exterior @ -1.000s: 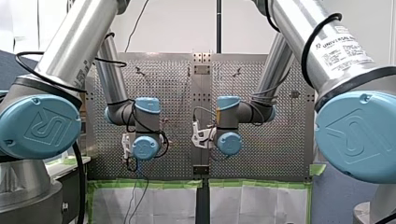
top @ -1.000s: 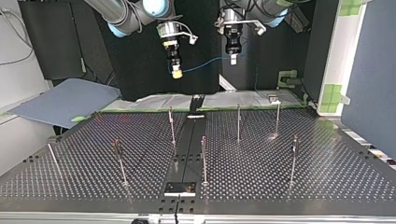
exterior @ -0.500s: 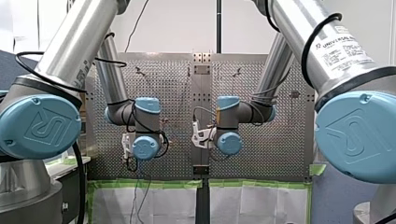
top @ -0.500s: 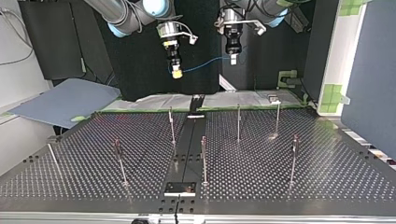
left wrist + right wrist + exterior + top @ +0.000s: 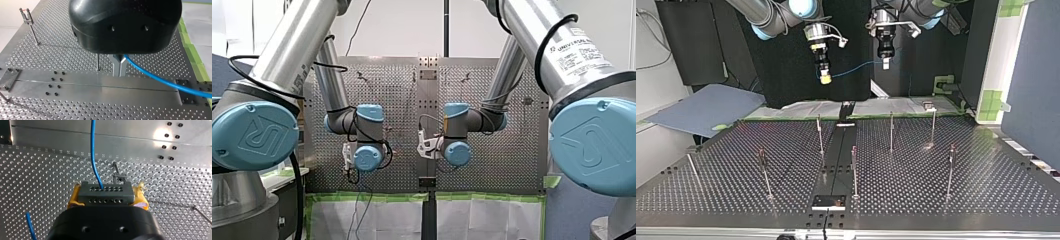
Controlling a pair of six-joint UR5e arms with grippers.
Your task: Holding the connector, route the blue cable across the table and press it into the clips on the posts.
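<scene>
In the top view both grippers hang high above the table's far edge. My right gripper [image 5: 824,77], with yellow pads, is at the left and my left gripper [image 5: 885,62] at the right. The blue cable [image 5: 856,67] sags between them. In the right wrist view my right gripper [image 5: 107,196] is shut on the dark grey connector [image 5: 105,192], and the blue cable [image 5: 93,152] leaves its face. In the left wrist view my left gripper [image 5: 119,73] has its metal fingers shut on the blue cable [image 5: 162,81], which trails off to one side.
Several thin posts with clips stand on the perforated table [image 5: 936,190], among them one [image 5: 820,135] left of the dark centre rail [image 5: 838,155] and one [image 5: 891,131] right of it. A blue-grey sheet [image 5: 706,107] lies beyond the left corner.
</scene>
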